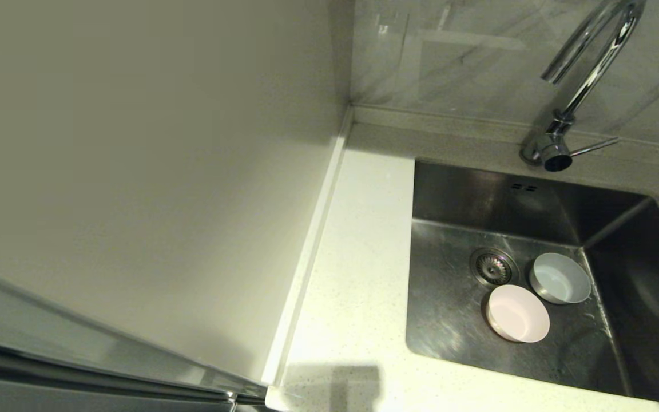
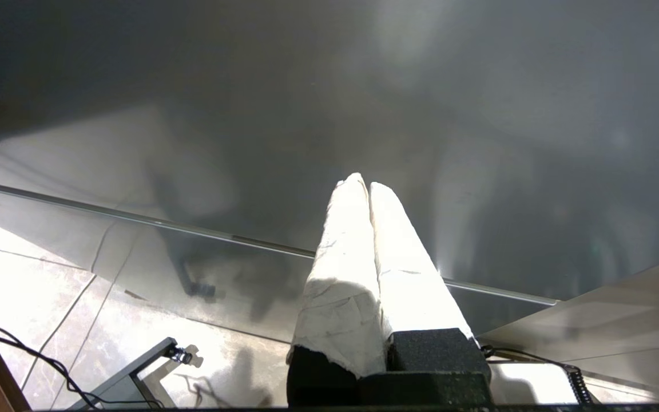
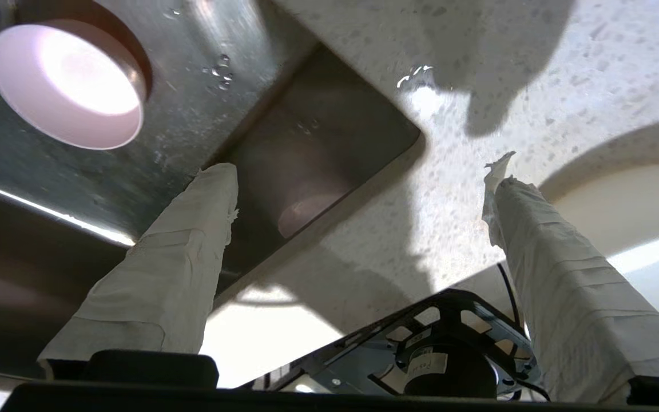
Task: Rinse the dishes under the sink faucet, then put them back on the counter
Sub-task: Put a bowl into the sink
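Two dishes stand upright on the floor of the sink (image 1: 449, 320): a pale pink bowl (image 1: 518, 313) and a pale blue-grey bowl (image 1: 560, 278), both beside the drain (image 1: 493, 266). The chrome sink faucet (image 1: 587, 80) rises behind the basin, with no water running. Neither gripper shows in the head view. My right gripper (image 3: 361, 177) is open and empty above the sink's front corner and the speckled counter (image 3: 478, 114). The pink bowl (image 3: 66, 86) lies beyond one fingertip. A pale, rounded, bowl-like shape (image 3: 621, 200) sits on the counter by the other finger.
The speckled counter (image 1: 358, 257) runs left of the sink to a plain cream wall panel (image 1: 135, 171). The faucet's thin lever (image 1: 592, 147) sticks out at its base. My left gripper (image 2: 368, 184) is parked low, shut, facing a grey panel above the floor.
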### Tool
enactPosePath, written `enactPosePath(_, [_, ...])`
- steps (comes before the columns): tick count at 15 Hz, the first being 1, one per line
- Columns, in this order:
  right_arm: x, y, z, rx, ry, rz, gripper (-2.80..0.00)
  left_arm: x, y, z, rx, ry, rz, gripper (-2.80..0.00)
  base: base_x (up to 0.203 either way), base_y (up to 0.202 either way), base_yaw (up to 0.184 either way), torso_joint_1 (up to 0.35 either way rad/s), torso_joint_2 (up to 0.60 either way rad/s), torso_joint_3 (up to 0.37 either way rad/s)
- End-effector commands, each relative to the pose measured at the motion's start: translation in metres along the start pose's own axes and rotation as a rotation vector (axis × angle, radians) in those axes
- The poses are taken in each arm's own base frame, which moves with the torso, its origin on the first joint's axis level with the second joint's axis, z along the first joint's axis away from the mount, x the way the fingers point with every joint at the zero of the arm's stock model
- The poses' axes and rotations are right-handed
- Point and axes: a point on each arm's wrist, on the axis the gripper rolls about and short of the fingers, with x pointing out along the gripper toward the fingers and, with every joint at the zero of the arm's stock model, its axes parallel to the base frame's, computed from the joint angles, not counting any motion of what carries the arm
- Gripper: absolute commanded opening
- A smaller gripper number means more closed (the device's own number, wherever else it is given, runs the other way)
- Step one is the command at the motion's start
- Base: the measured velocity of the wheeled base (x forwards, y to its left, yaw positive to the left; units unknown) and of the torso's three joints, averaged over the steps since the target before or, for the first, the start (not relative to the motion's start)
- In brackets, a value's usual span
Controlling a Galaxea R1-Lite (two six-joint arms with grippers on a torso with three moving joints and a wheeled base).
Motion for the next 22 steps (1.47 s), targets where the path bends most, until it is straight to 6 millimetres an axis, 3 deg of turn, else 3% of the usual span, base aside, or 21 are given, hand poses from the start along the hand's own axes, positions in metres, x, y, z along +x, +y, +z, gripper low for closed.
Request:
enactPosePath(1, [-0.022,0.005,-0.013,-0.020,-0.070,0.011,0.00,0.000,0.000,0.000,-0.001,-0.003,0.001,-2.80,0.000,0.000,0.000,0.000,0.00,0.000])
enactPosePath(4, [-0.052,0.007,-0.039,0.003,-0.155,-0.044,0.00,0.000,0.000,0.000,0.000,-0.004,0.001,-2.80,0.000,0.000,0.000,0.000,0.00,0.000])
enactPosePath(8, [-0.060,-0.030,-0.047,0.207,-0.111,-0.156,0.00,0.000,0.000,0.000,0.000,-0.003,0.001,-2.80,0.000,0.000,0.000,0.000,0.00,0.000])
enactPosePath(12, [-0.039,-0.065,-0.028,0.264,-0.004,-0.207,0.00,0.000,0.000,0.000,0.000,-0.003,-0.001,-2.80,0.000,0.000,0.000,0.000,0.00,0.000])
enactPosePath(17, [-0.007,-0.088,-0.026,0.233,0.095,-0.226,0.00,0.000,0.000,0.000,0.001,-0.003,0.000,-2.80,0.000,0.000,0.000,0.000,0.00,0.000])
enactPosePath(22, [0.007,-0.100,-0.023,0.252,0.129,-0.234,0.00,0.000,0.000,0.000,-0.001,-0.003,0.001,-2.80,0.000,0.000,0.000,0.000,0.00,0.000])
